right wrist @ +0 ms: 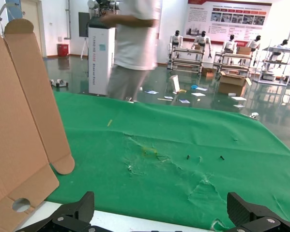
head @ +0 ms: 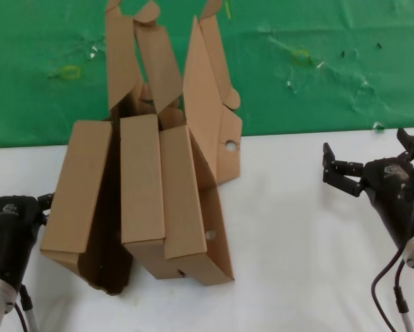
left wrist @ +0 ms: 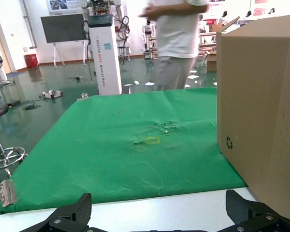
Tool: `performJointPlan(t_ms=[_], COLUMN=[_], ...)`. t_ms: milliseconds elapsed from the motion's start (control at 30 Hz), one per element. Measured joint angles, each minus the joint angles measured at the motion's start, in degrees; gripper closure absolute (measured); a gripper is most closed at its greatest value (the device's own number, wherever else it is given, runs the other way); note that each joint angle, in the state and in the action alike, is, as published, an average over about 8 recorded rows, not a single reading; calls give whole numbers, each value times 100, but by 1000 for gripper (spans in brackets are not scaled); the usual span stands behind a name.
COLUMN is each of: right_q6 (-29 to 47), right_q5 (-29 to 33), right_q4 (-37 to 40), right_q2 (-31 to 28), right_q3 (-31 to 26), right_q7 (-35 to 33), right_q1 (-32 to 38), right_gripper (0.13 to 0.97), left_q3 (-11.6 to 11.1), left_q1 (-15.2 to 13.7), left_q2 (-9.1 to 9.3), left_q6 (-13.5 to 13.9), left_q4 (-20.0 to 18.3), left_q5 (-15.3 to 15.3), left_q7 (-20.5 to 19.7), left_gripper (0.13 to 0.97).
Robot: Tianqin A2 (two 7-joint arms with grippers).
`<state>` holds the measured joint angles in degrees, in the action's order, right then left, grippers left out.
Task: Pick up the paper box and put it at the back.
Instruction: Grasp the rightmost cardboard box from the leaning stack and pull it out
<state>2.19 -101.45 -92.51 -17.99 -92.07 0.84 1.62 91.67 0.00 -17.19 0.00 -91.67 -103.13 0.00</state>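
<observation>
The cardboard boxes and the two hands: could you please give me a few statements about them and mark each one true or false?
1. The left hand is clamped on a cardboard box. False: it is open and holds nothing, beside the box stack.
2. Three brown cardboard boxes stand bunched together on the white table. True.
3. The lids of the boxes are all shut. False: several lids stand open, reaching up in front of the green cloth.
4. The right hand is open and apart from the boxes. True.
5. A round hole shows in a box side wall. True.
</observation>
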Motion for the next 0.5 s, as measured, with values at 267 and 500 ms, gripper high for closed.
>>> performJointPlan(t_ms=[267, 500], right_q6=[0, 0], right_q5=[0, 0], right_q4=[0, 0], right_q2=[0, 0], right_q3=[0, 0], right_q7=[0, 0], right_q1=[0, 0], right_gripper=[129, 129], left_q3=[0, 0], left_q1=[0, 0], left_q2=[0, 0], left_q6=[0, 0], left_q4=[0, 0], left_q5=[0, 0], left_q7=[0, 0], left_gripper=[132, 132])
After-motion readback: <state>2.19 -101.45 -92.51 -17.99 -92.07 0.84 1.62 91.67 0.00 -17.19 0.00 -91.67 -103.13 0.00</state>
